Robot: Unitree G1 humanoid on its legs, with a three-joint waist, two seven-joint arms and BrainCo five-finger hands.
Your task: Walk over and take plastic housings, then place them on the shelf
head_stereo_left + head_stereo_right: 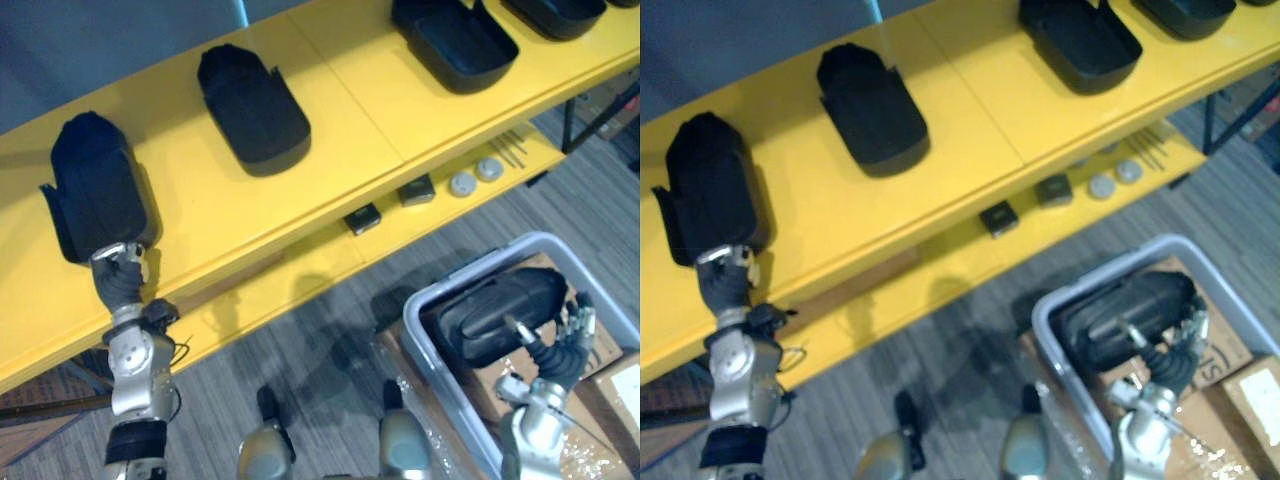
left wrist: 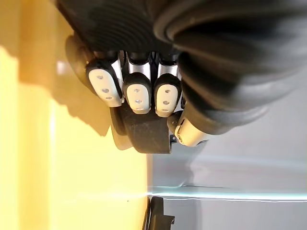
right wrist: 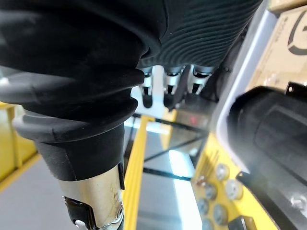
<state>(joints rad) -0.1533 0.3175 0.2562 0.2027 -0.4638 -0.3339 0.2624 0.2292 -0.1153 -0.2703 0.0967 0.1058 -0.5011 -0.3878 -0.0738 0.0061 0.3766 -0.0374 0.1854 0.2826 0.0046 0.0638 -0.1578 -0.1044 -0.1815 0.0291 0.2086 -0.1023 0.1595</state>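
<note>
Yellow shelf (image 1: 340, 130), black housings (image 1: 252, 105) spaced apart.
Left hand (image 1: 120, 280) clasps the leftmost housing (image 1: 95, 185); right hand (image 1: 560, 345) sits at the housing (image 1: 490, 310) in the grey bin (image 1: 440, 385), its grip impossible to tell.

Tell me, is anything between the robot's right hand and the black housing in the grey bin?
No, nothing visible. The right hand is right beside the housing in the open grey bin. The left hand grips a second housing on the yellow shelf.

Black housings (image 1: 252, 105), yellow shelf (image 1: 350, 120), bin (image 1: 418, 335) perhaps pale grey
</note>
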